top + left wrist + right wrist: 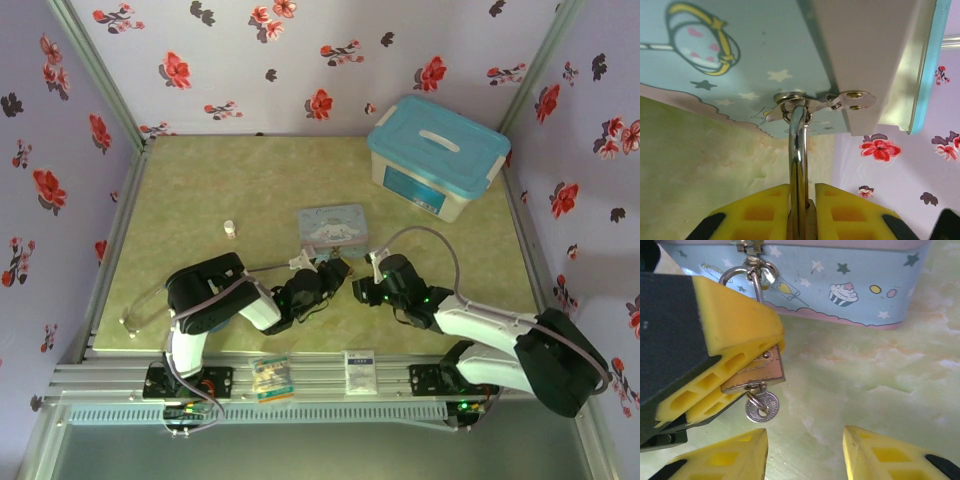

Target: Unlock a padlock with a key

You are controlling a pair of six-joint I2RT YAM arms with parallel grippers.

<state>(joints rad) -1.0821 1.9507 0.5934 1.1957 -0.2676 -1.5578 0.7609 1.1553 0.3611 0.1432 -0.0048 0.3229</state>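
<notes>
The brass padlock [760, 371] hangs by its silver shackle [799, 150] from the hasp [840, 100] of the light-blue cartoon tin [333, 228]. My left gripper [802, 192] is shut on the padlock's body, with yellow pads [730, 335] on both flat sides. The key [762, 406] sits in the keyhole at the padlock's bottom end; its round silver head and a small ring stick out. My right gripper [805, 435] is open just short of the key head and a little to its right, touching nothing. From above, the two grippers [335, 272] [358, 288] meet in front of the tin.
A large box with a blue lid [438, 155] stands at the back right. A small white cylinder [230, 229] is left of the tin. Two small packets [270, 378] [360, 370] lie on the front rail. Green mat [880, 370] lies open beside the padlock.
</notes>
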